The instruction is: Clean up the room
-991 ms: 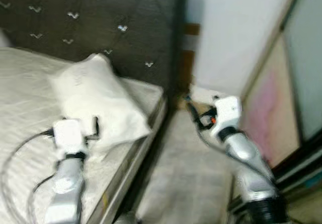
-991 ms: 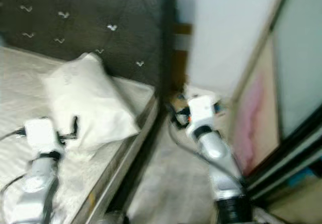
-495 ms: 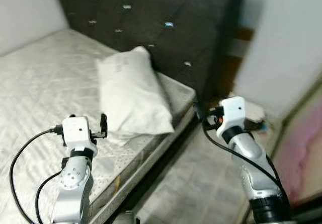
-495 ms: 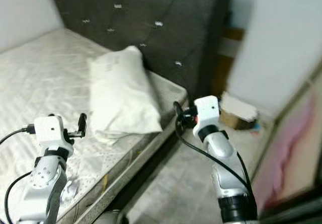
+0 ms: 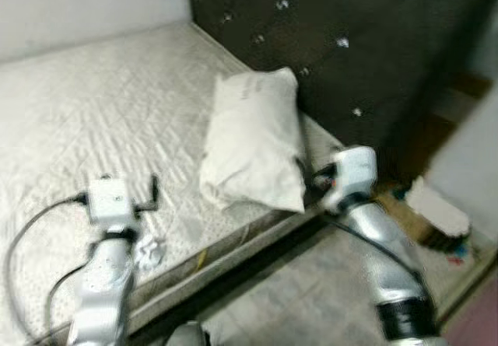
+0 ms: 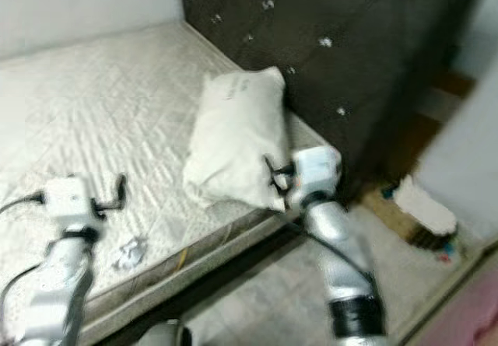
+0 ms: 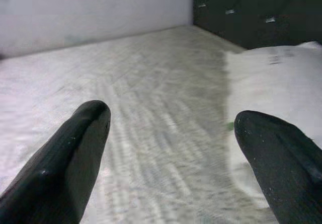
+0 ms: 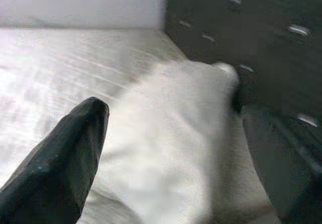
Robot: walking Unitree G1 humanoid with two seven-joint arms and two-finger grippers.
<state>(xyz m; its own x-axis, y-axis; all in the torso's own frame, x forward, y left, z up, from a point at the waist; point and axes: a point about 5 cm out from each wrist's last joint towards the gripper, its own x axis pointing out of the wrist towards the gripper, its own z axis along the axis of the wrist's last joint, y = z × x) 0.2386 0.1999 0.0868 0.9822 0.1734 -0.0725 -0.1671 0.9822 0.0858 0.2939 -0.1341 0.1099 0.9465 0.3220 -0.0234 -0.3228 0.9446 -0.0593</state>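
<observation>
Both pincers hover with fingers spread apart, gripping nothing: left pincer point(image 5: 153, 193) over the bed point(image 5: 101, 105), right pincer point(image 6: 270, 173) at the bed's edge. One white pillow point(image 5: 255, 148) lies just ahead of the right pincer. One crumpled paper wad point(image 5: 150, 249) (small, white) sits just below the left pincer.

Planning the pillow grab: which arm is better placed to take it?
Probably the right. The right gripper is open at the pillow corner; the left gripper, also open, hangs over bare mattress.
</observation>
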